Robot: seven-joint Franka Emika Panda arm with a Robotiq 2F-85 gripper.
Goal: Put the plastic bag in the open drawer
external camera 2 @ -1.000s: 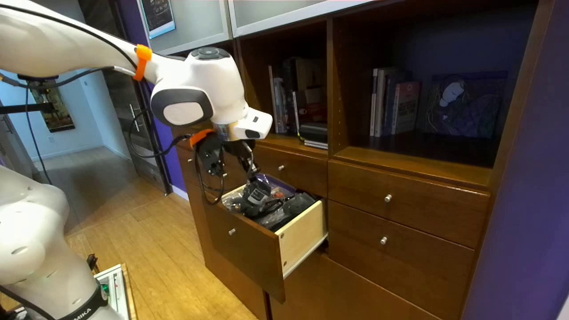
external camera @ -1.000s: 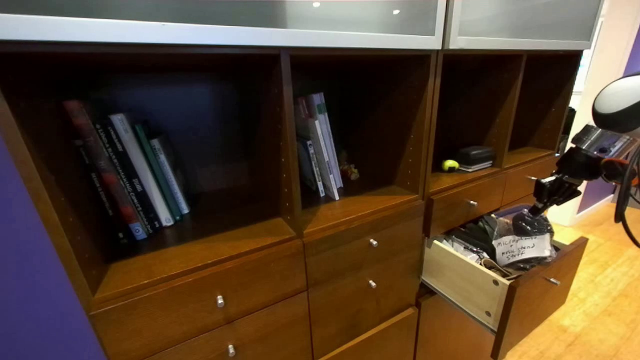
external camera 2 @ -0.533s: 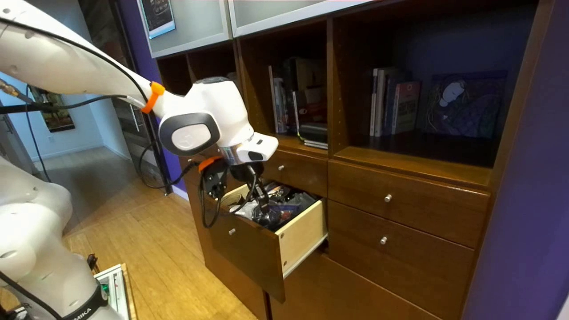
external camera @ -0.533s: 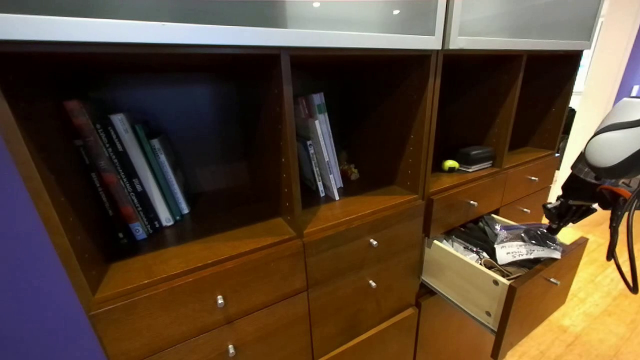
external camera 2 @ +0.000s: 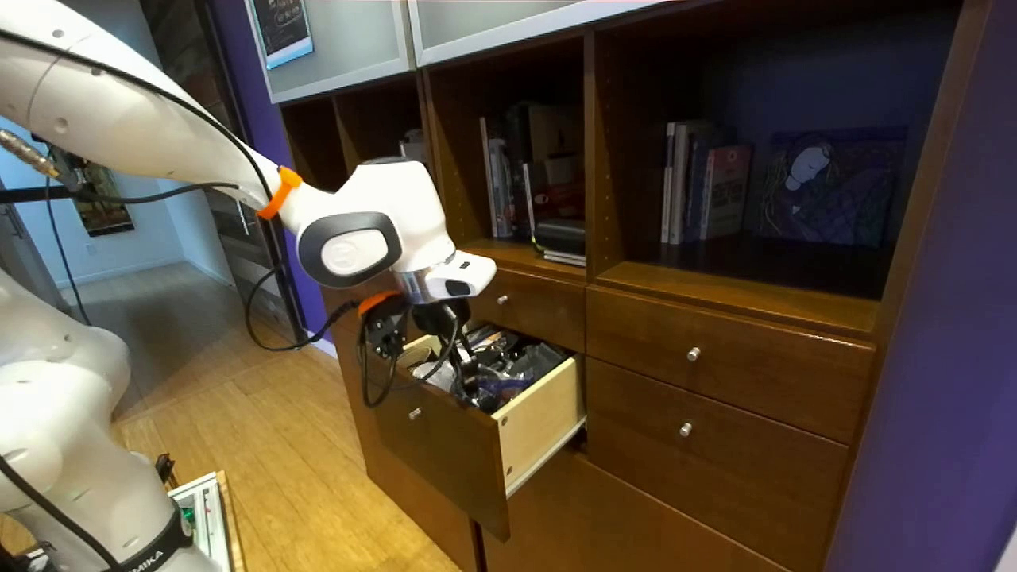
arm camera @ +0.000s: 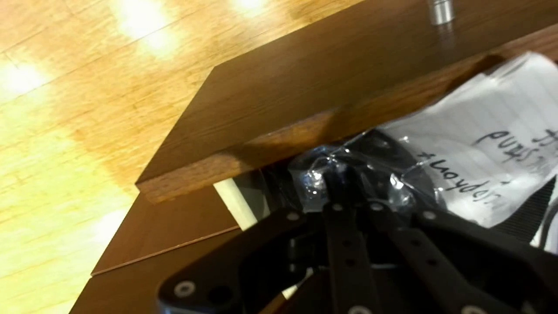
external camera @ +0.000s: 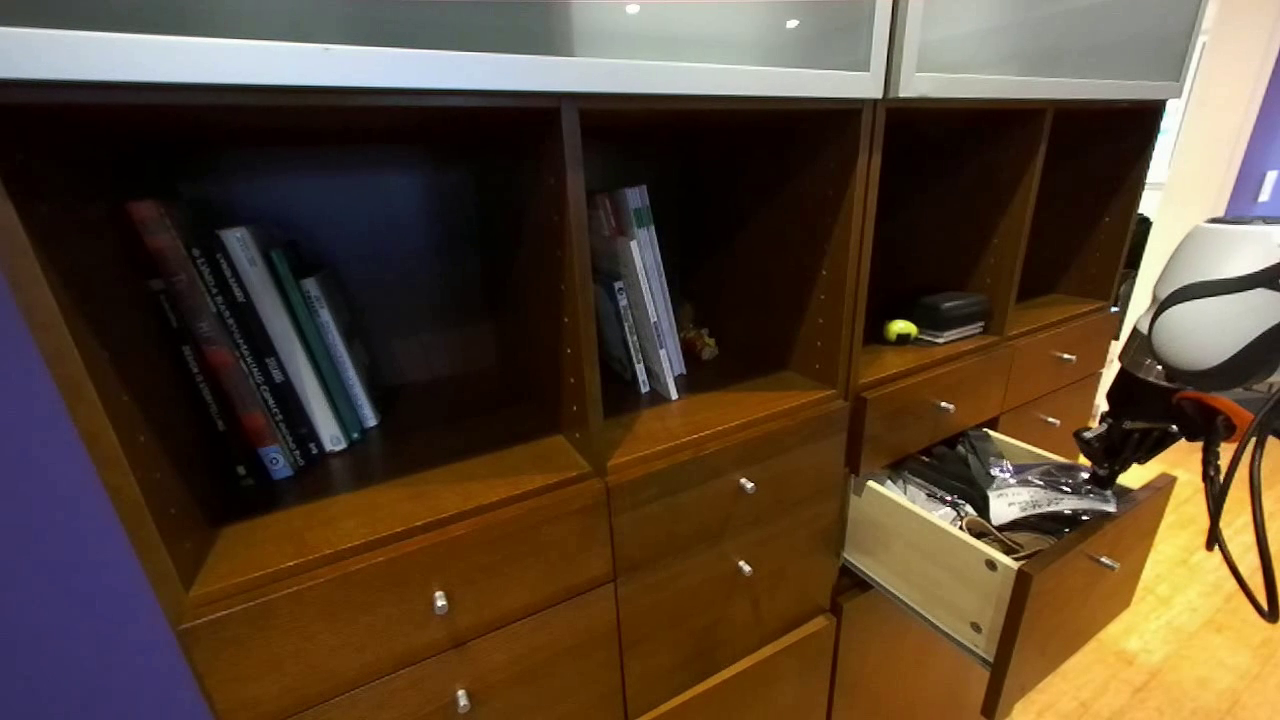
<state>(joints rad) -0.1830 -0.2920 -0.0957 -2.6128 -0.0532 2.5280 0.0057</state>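
The plastic bag (external camera: 1048, 490) is clear, with dark items and a white handwritten paper label. It lies low in the open drawer (external camera: 1085, 595), on top of other contents. In an exterior view, its bluish-purple strip shows and the bag (external camera 2: 500, 388) is partly behind the fingers. My gripper (external camera: 1102, 478) points down into the drawer near its front panel. In the wrist view the fingers (arm camera: 342, 185) are close together with the clear plastic of the bag (arm camera: 405, 159) at their tips. The fingertips are dark and partly hidden by plastic.
The drawer's front panel (arm camera: 283, 109) stands close beside the fingers. A pale drawer side wall (external camera 2: 544, 425) is on the far side. A closed drawer (external camera: 935, 410) sits just above. Cables (external camera 2: 381, 373) hang from the wrist over the front panel. Shelves hold books (external camera: 640, 290).
My gripper has moved down and toward the drawer's front with the bag. The bag has sunk, and its label, which faced outward, now lies flatter. The drawer has not moved.
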